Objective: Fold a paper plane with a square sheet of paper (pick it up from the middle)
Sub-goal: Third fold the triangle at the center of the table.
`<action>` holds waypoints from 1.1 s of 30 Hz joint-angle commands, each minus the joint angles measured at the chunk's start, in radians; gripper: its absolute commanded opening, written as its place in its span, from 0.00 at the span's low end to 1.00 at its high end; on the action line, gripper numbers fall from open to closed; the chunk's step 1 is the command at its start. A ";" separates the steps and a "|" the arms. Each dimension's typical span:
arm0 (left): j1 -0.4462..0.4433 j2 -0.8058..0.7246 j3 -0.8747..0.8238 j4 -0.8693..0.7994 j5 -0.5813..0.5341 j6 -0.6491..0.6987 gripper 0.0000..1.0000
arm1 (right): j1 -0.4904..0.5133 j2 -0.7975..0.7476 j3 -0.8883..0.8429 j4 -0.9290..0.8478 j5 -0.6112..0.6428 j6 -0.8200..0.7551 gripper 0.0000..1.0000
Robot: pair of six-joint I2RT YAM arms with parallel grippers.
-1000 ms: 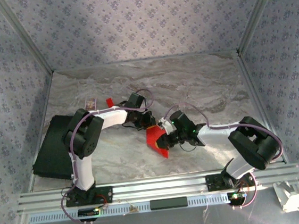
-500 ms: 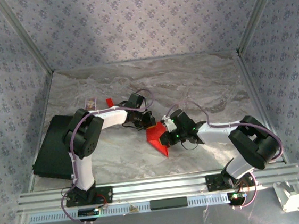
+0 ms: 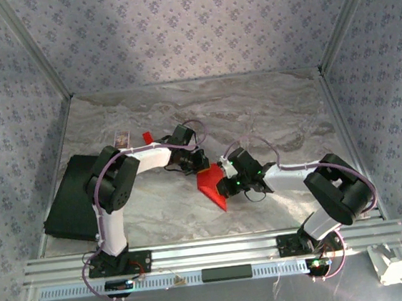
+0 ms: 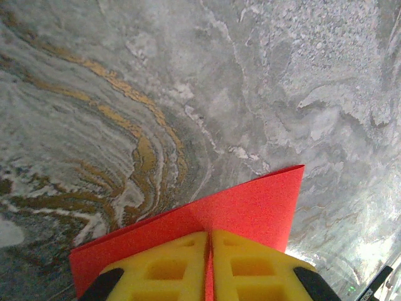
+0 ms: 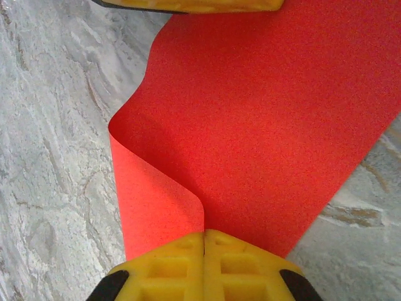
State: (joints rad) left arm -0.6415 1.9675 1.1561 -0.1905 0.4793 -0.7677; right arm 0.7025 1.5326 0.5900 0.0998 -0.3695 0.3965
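A black mat [image 3: 68, 202] lay at the table's [image 3: 269, 114] left edge, beside the left arm's base. Toward the far-left corner sat a small patterned card [image 3: 120, 138] with a tiny red block [image 3: 146, 137] just beside it, both well apart from the work. Nothing lay between the grippers and the paper; only the arms' own cables looped over it.

The red sheet [image 3: 210, 185] was near the middle of the table, somewhat toward the near edge, and was held from two sides. The left gripper [image 4: 208, 235] was clamped on its far edge, with paper running into the slit between the yellow fingers. The right gripper [image 5: 203, 235] was pinched tight on the opposite side. There the sheet bowed up into a soft curl beside the fingers instead of lying flat.

Compared with a second before, the right wrist had shifted a little to the right, and its elbow had swung slightly inward. The left arm, the mat, the card and the block sat where they had been. The sheet's near tip had hardly shifted.
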 commanded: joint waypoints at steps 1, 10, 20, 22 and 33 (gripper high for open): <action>-0.010 0.024 -0.018 -0.054 -0.022 0.001 0.11 | -0.005 -0.009 0.006 -0.023 0.023 -0.004 0.00; -0.010 0.022 -0.018 -0.054 -0.024 0.000 0.10 | -0.007 -0.006 0.006 -0.031 0.029 0.002 0.00; -0.009 0.019 -0.020 -0.053 -0.024 0.001 0.10 | -0.006 -0.003 0.006 -0.036 0.032 0.005 0.00; -0.010 0.020 -0.020 -0.053 -0.024 0.000 0.10 | -0.007 -0.002 0.009 -0.037 0.032 0.006 0.00; -0.010 0.027 -0.018 -0.050 -0.020 -0.003 0.10 | -0.005 0.025 0.019 -0.047 0.038 0.006 0.00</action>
State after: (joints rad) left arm -0.6415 1.9675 1.1561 -0.1902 0.4793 -0.7681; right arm 0.7017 1.5364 0.5900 0.0845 -0.3527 0.3969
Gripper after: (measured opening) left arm 0.103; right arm 0.051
